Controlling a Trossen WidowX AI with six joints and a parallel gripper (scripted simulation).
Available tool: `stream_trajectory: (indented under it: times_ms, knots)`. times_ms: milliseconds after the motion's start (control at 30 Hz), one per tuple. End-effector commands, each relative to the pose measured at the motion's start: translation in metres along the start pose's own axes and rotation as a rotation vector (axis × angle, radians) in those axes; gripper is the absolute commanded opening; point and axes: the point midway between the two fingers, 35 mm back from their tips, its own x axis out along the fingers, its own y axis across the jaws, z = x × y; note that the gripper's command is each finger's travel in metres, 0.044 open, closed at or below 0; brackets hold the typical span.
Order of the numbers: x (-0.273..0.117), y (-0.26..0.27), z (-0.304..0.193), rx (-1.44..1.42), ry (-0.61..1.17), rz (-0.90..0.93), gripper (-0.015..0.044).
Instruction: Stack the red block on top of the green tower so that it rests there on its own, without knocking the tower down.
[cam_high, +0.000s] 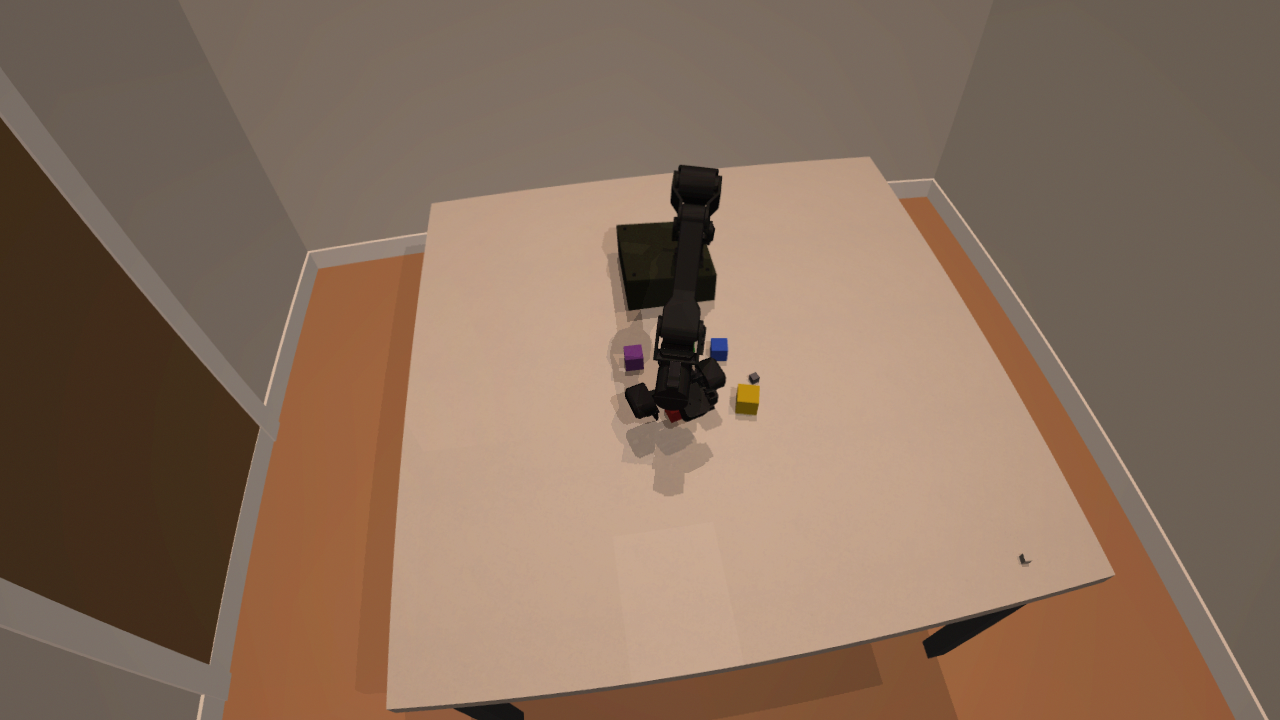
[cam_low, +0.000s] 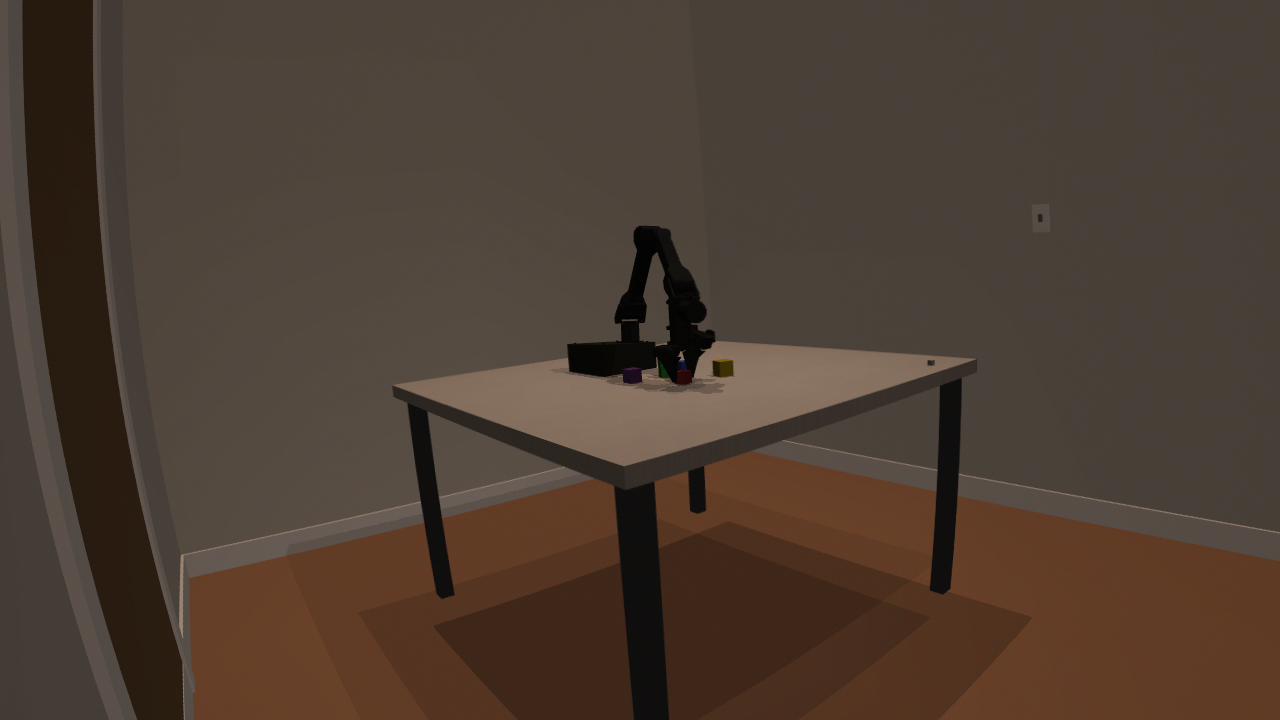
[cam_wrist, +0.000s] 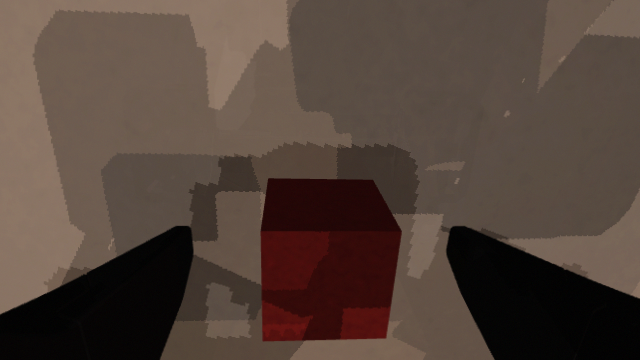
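The red block (cam_high: 674, 415) (cam_low: 683, 377) (cam_wrist: 325, 280) sits on the table, seen large in the wrist view. My gripper (cam_high: 671, 414) (cam_low: 684, 378) (cam_wrist: 323, 239) is open and low over the table, with one finger on each side of the red block. In the wrist view a gap shows between the block and each finger. The green tower (cam_low: 663, 368) stands behind the gripper in the exterior view, partly covered by a finger. In the top view the arm hides nearly all of it.
A purple block (cam_high: 633, 358) (cam_low: 631, 376), a blue block (cam_high: 718, 348) (cam_low: 682, 365) and a yellow block (cam_high: 747, 398) (cam_low: 723, 368) stand around the gripper. A tiny grey cube (cam_high: 753, 377) lies by the yellow one. A dark box (cam_high: 646, 259) (cam_low: 595, 358) sits near the arm's base.
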Motion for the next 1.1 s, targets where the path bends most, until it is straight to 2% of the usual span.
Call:
stream_trajectory:
  times_ms: [0,233,467,567,1067]
  knots:
    - [0.000,0.001,0.000,0.005,-0.001,0.004,0.0309]
    - [0.000,0.001,0.000,0.005,-0.001,0.004,0.0125]
    - [0.000,0.001,0.000,0.005,-0.001,0.004,0.0078]
    - [-0.007,0.000,0.000,0.005,-0.001,0.004,0.0000]
    - [-0.083,-0.001,0.000,0.005,-0.001,0.004,0.0000]
